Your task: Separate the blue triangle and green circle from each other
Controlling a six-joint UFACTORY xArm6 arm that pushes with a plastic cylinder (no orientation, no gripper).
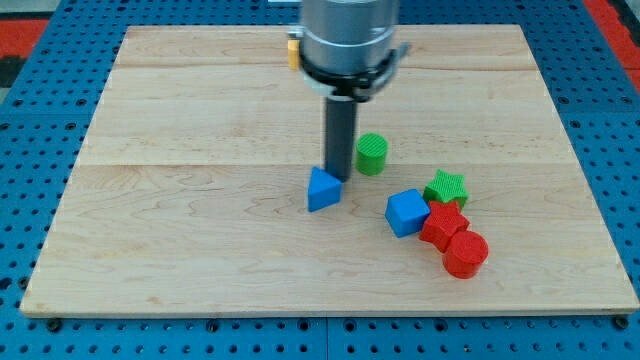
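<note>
Nearest the view's bottom, a red cylinder [465, 254] is sitting on the wooden worktop [180, 240], touching a red star [442, 222] beside a blue cube [406, 212] and green star [446, 187]. The blue triangle [322, 189] is lying mid-board, my tip [336, 178] touching its upper right edge. The green circle [371, 154] is standing just right of the rod. An orange block [292, 52] is peeking out behind the arm. There are no jaws.
</note>
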